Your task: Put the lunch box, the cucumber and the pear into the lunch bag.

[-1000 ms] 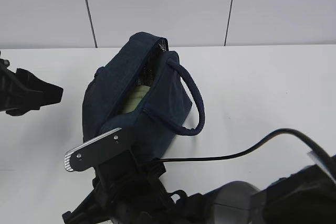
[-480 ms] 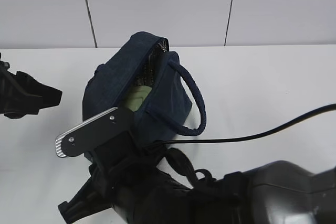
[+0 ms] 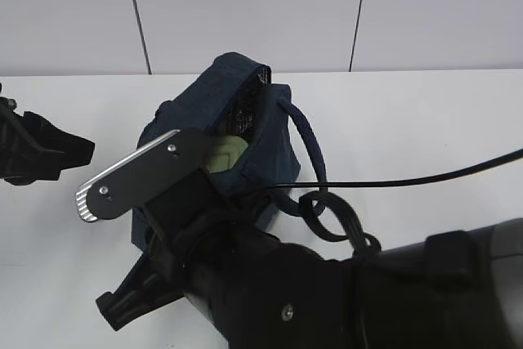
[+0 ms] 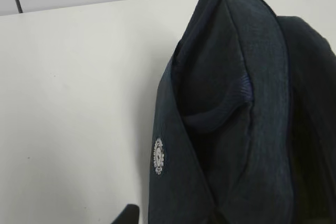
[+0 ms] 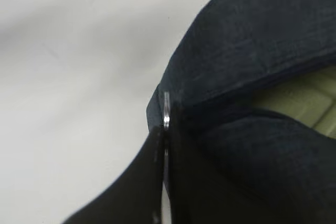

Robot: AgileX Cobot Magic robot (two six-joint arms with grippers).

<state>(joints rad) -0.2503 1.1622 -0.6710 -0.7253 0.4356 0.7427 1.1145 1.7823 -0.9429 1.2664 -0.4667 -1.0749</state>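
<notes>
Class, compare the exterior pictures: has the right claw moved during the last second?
Yes. The right claw, shut, has risen up the picture, toward the wall seam, along the lunch bag.

The lunch bag (image 3: 245, 161) is dark navy woven cloth, matt with a faint heathered grain, and its loop handle (image 3: 309, 149) is padded cloth. A small white round badge (image 4: 159, 156) sits on its side. The table (image 3: 409, 120) is smooth, matt white. The right gripper (image 5: 165, 129) is matt black, with a shiny metal finger edge.
</notes>
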